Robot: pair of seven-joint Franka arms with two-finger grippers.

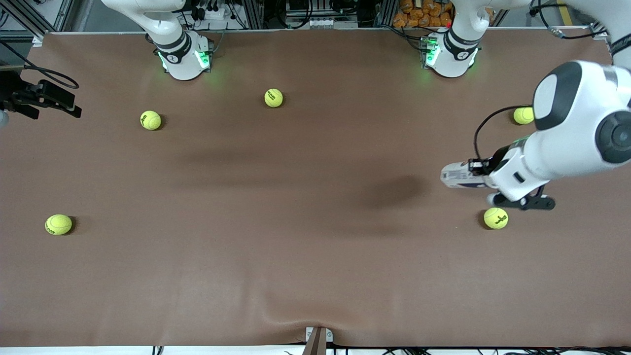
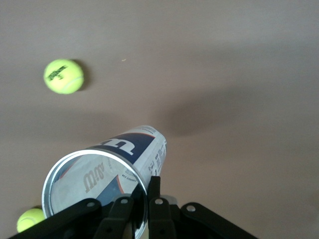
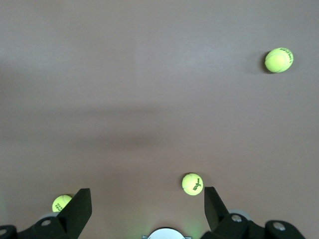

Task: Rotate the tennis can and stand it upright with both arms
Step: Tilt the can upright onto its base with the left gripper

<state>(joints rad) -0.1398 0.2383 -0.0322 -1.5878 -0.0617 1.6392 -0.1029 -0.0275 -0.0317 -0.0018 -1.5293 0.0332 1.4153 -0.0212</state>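
The tennis can (image 1: 456, 176) is white-silver with navy label marks and is held about level in the air over the table (image 1: 315, 207) at the left arm's end. My left gripper (image 1: 480, 170) is shut on the can's metal rim. In the left wrist view, one finger (image 2: 155, 191) is outside the can (image 2: 127, 159) and the other is inside its open mouth, with my left gripper (image 2: 144, 199) pinching the wall. The can's shadow lies on the table. My right gripper (image 3: 144, 209) is open and empty, high over the table near its own base. It shows at the left edge of the front view.
Several yellow tennis balls lie scattered: one (image 1: 495, 218) just nearer the camera than the can, one (image 1: 523, 115) partly hidden by the left arm, two (image 1: 273, 97) (image 1: 150, 120) near the right arm's base, one (image 1: 58, 224) at the right arm's end. My right gripper (image 1: 39, 96) sits at that edge.
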